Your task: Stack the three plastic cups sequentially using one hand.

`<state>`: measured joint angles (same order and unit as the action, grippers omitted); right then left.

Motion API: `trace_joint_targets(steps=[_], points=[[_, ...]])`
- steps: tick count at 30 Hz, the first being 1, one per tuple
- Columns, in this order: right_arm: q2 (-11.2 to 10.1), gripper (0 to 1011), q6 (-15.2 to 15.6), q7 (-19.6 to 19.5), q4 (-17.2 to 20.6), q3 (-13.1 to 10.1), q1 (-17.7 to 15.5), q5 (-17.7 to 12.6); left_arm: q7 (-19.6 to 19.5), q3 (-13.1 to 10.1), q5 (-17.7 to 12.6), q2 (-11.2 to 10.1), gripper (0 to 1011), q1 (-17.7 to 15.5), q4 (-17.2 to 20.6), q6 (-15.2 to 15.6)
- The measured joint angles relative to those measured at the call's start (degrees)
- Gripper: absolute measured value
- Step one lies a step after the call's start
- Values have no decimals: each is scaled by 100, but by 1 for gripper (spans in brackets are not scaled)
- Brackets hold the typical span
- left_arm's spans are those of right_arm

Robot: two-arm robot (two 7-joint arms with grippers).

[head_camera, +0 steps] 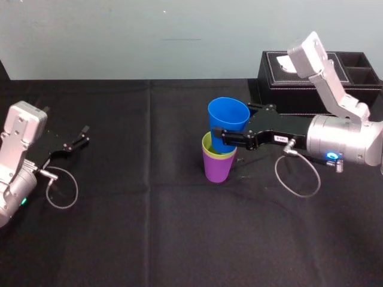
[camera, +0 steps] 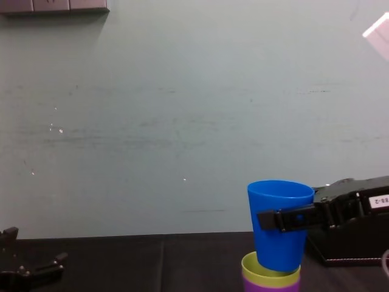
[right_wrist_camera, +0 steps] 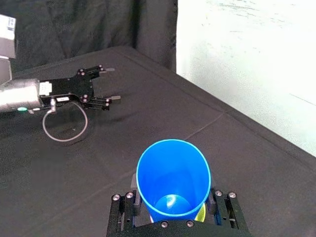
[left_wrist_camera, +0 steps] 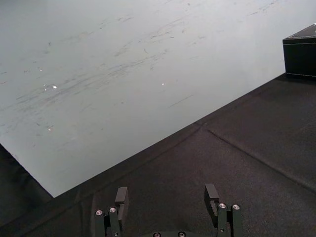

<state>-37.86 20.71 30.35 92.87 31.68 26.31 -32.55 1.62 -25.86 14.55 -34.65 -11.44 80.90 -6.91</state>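
Blue cup clamped by right end effector, fingers clenched on both sides of its wall, arm coming in from 3 o'clock. Cup tilted a little, its base dipped into the yellow-green cup, not fully seated. Yellow-green cup nested in purple cup, which stands upright near centre of the black surface. Black tissue box at 1 o'clock from stack, at back edge. Left end effector at 9 o'clock, well apart, fingers spread, holding nothing.
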Motion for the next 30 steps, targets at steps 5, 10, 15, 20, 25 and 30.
trace_joint_targets(steps=[5, 10, 15, 20, 25, 30], points=[[93, 729, -8, 55, -171, 87, 124, 76, 0, 0, 0, 0, 1011, 0, 0, 0], [188, 729, -11, 122, -352, 171, 234, 146, 0, 0, 0, 0, 1011, 0, 0, 0], [249, 729, -13, 161, -481, 227, 293, 194, 0, 0, 0, 0, 1011, 0, 0, 0], [269, 729, -12, 183, -542, 253, 316, 218, 0, 0, 0, 0, 1011, 1, 0, 0], [266, 728, -11, 183, -531, 249, 311, 216, 0, 0, 0, 0, 1011, 0, 0, 0], [264, 729, -10, 183, -521, 246, 307, 213, 0, 0, 0, 0, 1011, 0, 0, 0]])
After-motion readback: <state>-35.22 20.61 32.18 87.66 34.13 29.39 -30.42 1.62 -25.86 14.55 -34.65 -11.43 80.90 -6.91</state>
